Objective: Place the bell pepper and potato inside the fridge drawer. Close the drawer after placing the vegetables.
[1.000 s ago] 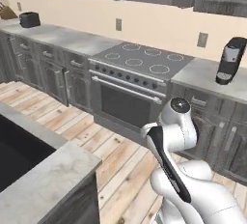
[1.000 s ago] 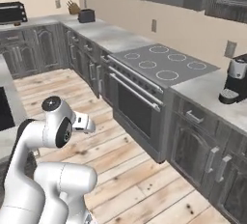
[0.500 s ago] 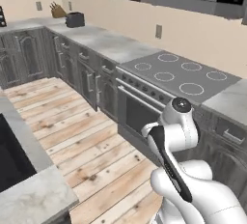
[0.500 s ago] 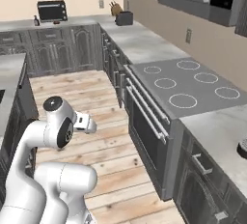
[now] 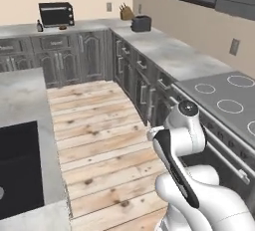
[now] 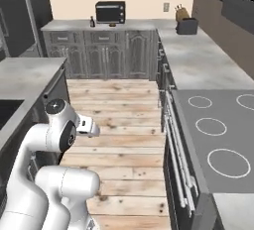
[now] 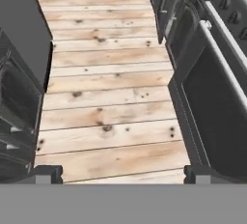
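Note:
My gripper [image 7: 123, 174] is open, its two dark fingertips [image 7: 48, 172] set wide apart with nothing between them, and it looks down on the wooden floor [image 7: 106, 73]. The white arm [image 5: 179, 140] stays folded close over the base, with its hand [image 6: 88, 126] tucked low. The bell pepper, the potato and the fridge drawer are out of view.
A stove top [image 6: 218, 140] with an oven door [image 7: 212, 102] runs along the right. The far counter carries a black toaster oven [image 6: 110, 12], a toaster [image 5: 141, 23] and a knife block [image 5: 126, 12]. An island counter [image 5: 20, 100] stands on the left, and floor lies between.
The whole scene has swept rightward: the base has turned left. The stove slid to the right edge and the far counter with the toaster oven came into view. The arm kept its folded pose.

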Controlling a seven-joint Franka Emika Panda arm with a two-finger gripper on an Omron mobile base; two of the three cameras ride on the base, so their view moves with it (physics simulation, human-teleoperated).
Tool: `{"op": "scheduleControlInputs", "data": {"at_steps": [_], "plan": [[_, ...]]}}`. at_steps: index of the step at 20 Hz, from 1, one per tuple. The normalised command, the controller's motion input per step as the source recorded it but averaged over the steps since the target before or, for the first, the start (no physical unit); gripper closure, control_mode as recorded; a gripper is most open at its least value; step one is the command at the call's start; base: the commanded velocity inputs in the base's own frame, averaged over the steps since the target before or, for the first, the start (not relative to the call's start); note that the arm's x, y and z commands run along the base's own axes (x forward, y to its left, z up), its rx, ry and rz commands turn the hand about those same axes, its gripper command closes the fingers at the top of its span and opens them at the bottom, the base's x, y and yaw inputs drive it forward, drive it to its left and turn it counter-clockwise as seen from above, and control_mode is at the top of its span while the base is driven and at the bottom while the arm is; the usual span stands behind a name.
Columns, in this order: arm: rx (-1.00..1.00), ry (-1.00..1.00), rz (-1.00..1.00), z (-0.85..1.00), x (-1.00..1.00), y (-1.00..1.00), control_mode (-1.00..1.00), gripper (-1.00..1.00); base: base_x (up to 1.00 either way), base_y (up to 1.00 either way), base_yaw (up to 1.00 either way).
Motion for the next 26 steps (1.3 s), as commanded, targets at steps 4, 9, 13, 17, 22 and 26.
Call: {"op": "scheduleControlInputs", "data": {"at_steps": [4, 9, 13, 17, 22, 26], "plan": [[0.00, 0.00, 0.00, 0.00, 0.00, 0.00, 1.00, -1.00, 1.00, -0.52, 0.43], [0.00, 0.00, 0.00, 0.00, 0.00, 0.00, 1.00, -1.00, 1.00, -0.64, 0.37], [0.00, 0.00, 0.00, 0.00, 0.00, 0.00, 1.00, -1.00, 1.00, -0.56, 0.19], [0.00, 0.00, 0.00, 0.00, 0.00, 0.00, 1.00, -1.00, 1.00, -0.20, 0.01], [0.00, 0.00, 0.00, 0.00, 0.00, 0.00, 1.00, -1.00, 1.00, -0.03, 0.00], [0.00, 0.00, 0.00, 0.00, 0.00, 0.00, 1.00, -1.00, 1.00, 0.00, -0.01]]}}
